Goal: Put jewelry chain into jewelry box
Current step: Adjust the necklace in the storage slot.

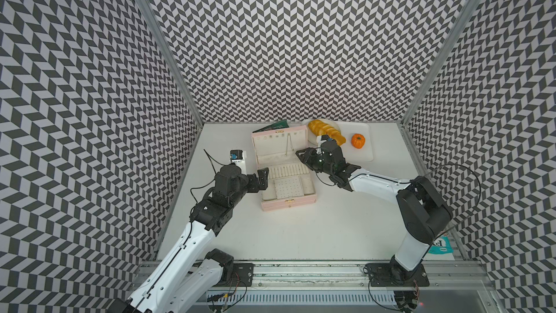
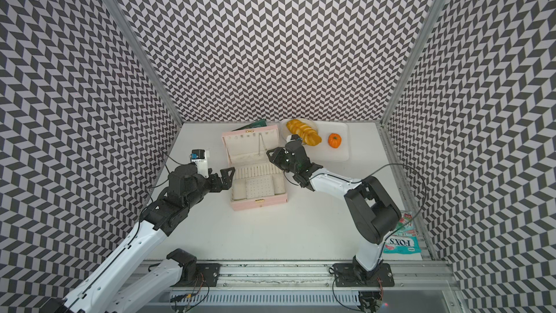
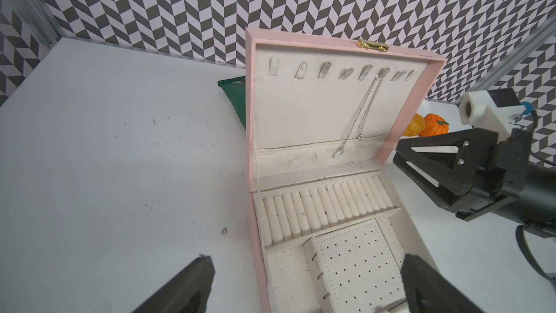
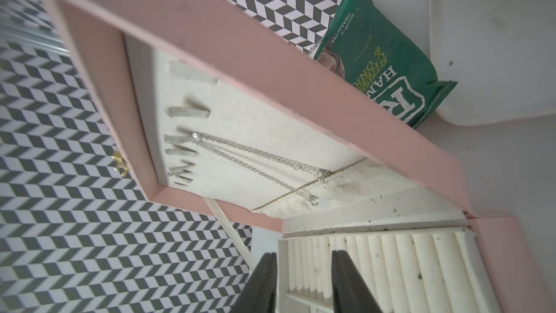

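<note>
The pale pink jewelry box (image 1: 288, 204) (image 2: 258, 205) stands open mid-table, its lid upright. The thin silver jewelry chain (image 1: 288, 146) (image 2: 261, 145) (image 3: 365, 109) (image 4: 255, 158) hangs from a hook inside the lid, with its small pendant resting on the lid's pocket. My left gripper (image 1: 262, 179) (image 2: 226, 177) (image 3: 307, 263) is open wide at the box's left side, hovering above its left wall. My right gripper (image 1: 301, 155) (image 2: 270, 154) (image 4: 304, 255) hovers at the box's right side near the hinge. Its jaws stand a little apart over the ring rolls, with nothing between them.
A green snack bag (image 1: 279, 124) (image 4: 379, 55) lies behind the lid. At the back right, a white tray (image 1: 365, 152) holds an orange pumpkin (image 1: 358, 140), with a yellow bread (image 1: 326, 130) on a plate beside it. A candy bag (image 2: 400, 242) lies by the right arm's base.
</note>
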